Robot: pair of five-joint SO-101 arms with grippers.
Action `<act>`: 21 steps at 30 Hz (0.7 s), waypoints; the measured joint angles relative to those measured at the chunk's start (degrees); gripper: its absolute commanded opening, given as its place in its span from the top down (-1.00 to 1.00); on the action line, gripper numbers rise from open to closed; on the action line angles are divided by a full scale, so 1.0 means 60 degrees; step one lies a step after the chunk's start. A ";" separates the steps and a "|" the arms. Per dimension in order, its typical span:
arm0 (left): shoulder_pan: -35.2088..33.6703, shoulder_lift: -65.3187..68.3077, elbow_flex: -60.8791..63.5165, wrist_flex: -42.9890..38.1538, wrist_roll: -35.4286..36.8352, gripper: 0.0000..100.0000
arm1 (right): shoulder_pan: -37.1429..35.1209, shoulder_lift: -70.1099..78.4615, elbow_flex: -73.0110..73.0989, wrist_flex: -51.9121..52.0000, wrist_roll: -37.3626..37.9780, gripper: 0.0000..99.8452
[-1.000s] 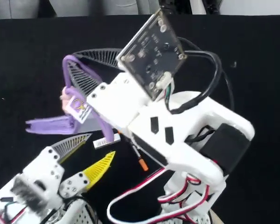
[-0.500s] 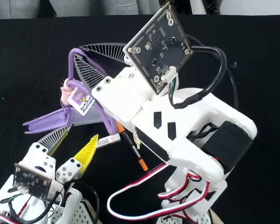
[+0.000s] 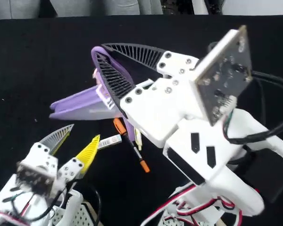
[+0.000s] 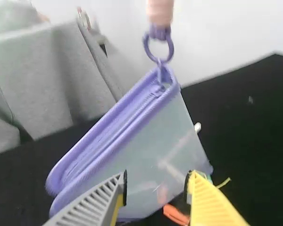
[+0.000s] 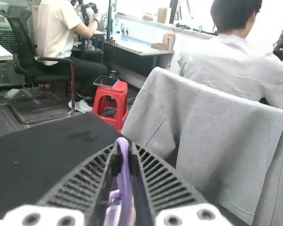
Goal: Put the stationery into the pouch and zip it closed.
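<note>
The black counter [image 3: 28, 56] carries loose stationery. Above it the right arm [image 3: 179, 117] holds the purple pouch [image 3: 80, 102] raised, the right jaws clenched on its strap loop so the body hangs down and to the left. Gripped by so little, the pouch could swing or slip free, and I judge its mouth may sag shut against anything pushed in. The left arm [image 3: 37, 174] sits near left, the left jaws released and spread just short of the pouch's low end, apart from it. An orange-tipped pen [image 3: 132, 148] and a white labelled piece [image 3: 108, 140] lie below the pouch, right of those jaws.
</note>
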 measured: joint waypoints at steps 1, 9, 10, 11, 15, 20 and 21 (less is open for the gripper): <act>0.0000 0.0000 0.0220 -0.0103 -0.0059 0.56 | 0.0000 0.0000 0.0000 0.0000 0.0000 0.98; -0.1963 0.0015 0.2755 -0.2535 -0.0923 0.56 | 0.0000 0.0000 0.0000 0.0000 0.0000 0.98; -0.2447 0.0015 0.3048 -0.3062 -0.0938 0.57 | 0.0000 0.0000 0.0000 0.0000 0.0000 0.98; -0.2842 0.0015 0.3370 -0.3590 -0.0938 0.57 | 0.0015 0.0000 0.0000 0.0000 0.0000 0.98; -0.3326 0.0029 0.4278 -0.5538 -0.0938 0.57 | 0.0015 0.0000 0.0000 0.0000 0.0000 0.98; -0.2418 0.0029 0.4410 -0.6755 -0.0938 0.57 | 0.0234 0.0000 0.0000 0.0000 0.0147 0.98; -0.2139 0.0029 0.4410 -0.6872 -0.0938 0.57 | 0.0337 0.0000 0.0000 0.0000 0.0190 0.98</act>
